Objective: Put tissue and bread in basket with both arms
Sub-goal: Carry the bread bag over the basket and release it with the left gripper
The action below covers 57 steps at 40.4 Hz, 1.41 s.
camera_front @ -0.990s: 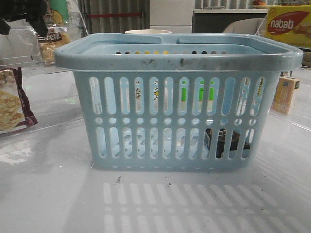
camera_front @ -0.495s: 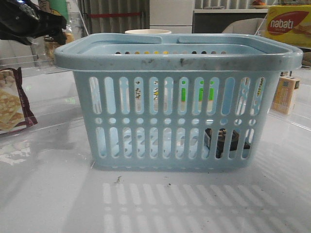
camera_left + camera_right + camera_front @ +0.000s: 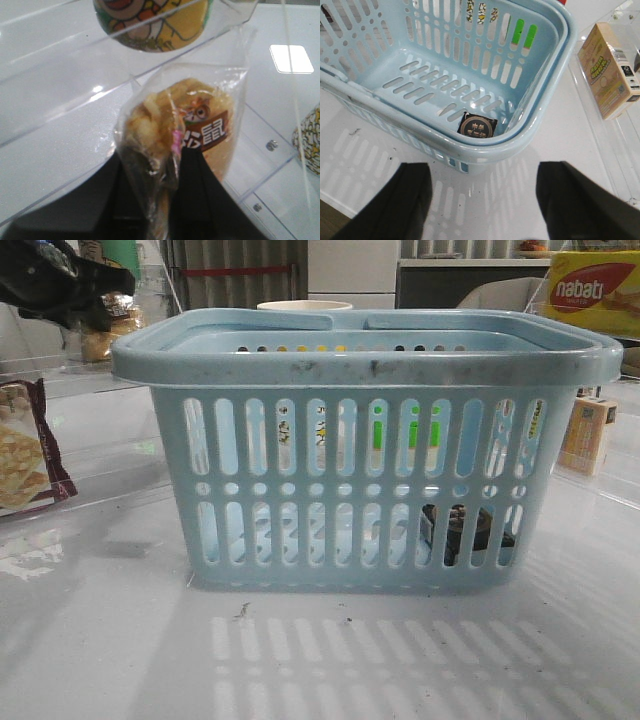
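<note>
Light-blue basket [image 3: 365,450] standing upright on the white table [image 3: 320,660], taken here as the landmark. Inside the basket, lying flat on its floor in the front right corner: the tissue [image 3: 478,125], a small dark pack, seen from the front through the lower slots [image 3: 462,532].

Up and to the left of the basket, beyond its left rim and above table level: the left gripper [image 3: 170,180], clamped on the bread [image 3: 187,145]. Black fingers [image 3: 197,200] pressed against both sides of the clear wrapper, golden-brown bread and a dark label with white characters showing past them. In the front view, only a dark mass of arm and gripper [image 3: 60,285] with a bit of the bread [image 3: 105,330] behind it, clear of the basket and not over its opening.

Right gripper [image 3: 485,200] hovering above and in front of the basket's front right corner, fingers [image 3: 405,200] spread wide apart, nothing between them; tissue directly beyond the gap.

Left of the basket, on the table: maroon-edged cracker pack [image 3: 25,455]. Right of the basket: yellow-orange carton [image 3: 588,433], upright. Farther back on the right, above rim height: yellow Nabati box [image 3: 592,290].
</note>
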Tool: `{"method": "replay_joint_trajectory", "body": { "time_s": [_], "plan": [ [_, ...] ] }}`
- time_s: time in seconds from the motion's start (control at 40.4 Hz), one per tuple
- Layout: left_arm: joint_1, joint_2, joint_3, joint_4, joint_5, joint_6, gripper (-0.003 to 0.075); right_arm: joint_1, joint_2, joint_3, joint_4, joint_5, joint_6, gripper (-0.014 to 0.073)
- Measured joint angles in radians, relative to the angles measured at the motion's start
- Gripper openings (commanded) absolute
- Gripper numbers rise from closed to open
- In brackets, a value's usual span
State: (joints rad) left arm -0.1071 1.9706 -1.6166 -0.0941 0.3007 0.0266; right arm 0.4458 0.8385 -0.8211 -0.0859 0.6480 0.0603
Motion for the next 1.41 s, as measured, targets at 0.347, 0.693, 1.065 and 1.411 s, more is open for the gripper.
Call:
{"method": "replay_joint_trajectory", "body": {
  "time_s": [0.347, 0.693, 1.065, 1.411],
  "plan": [
    [-0.033, -0.322, 0.0, 0.0, 0.261, 0.045, 0.009, 0.0, 0.0, 0.0, 0.0, 0.0, 0.0, 0.0551],
    [-0.31, -0.429, 0.0, 0.002, 0.455, 0.14, 0.009, 0.0, 0.0, 0.0, 0.0, 0.0, 0.0, 0.0551],
    [-0.531, -0.253, 0.0, 0.028, 0.455, 0.155, 0.0323, 0.0, 0.0, 0.0, 0.0, 0.0, 0.0, 0.0551],
    [-0.536, -0.277, 0.0, 0.029, 0.474, 0.158, 0.0488, 0.0, 0.0, 0.0, 0.0, 0.0, 0.0, 0.0551]
  ]
}}
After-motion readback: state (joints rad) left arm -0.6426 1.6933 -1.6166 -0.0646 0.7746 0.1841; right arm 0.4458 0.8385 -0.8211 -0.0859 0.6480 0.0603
